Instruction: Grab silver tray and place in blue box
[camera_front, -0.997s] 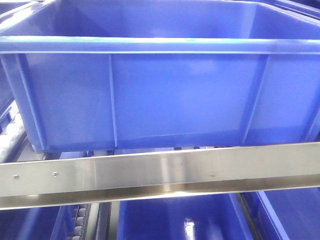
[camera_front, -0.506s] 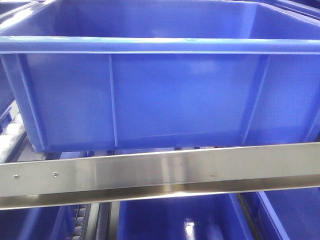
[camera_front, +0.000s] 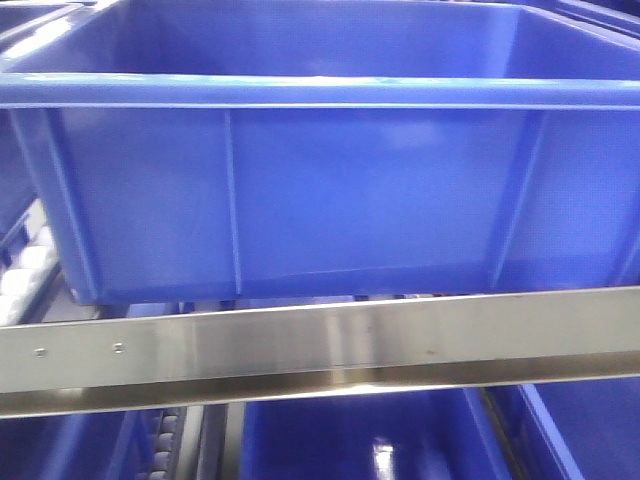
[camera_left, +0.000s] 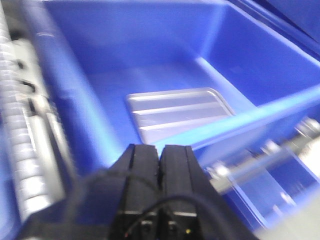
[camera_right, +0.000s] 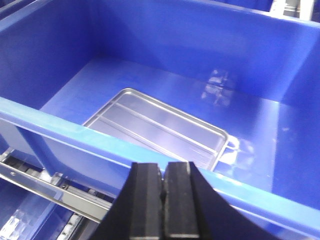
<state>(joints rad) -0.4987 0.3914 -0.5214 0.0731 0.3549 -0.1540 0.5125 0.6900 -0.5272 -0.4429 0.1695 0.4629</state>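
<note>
Lying flat on the floor of the blue box (camera_right: 280, 65), the silver tray (camera_right: 155, 132) (ribs up, nothing touching it), so seemingly placed. Hanging near the rim, left gripper (camera_left: 160, 156) and right gripper (camera_right: 164, 176), both pressed together and empty.

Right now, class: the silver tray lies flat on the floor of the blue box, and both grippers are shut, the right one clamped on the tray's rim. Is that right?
Not quite. The right gripper is shut on nothing: the right wrist view shows it outside the blue box, apart from the silver tray. The tray does lie flat on the box floor, and the left gripper is shut too.
</note>
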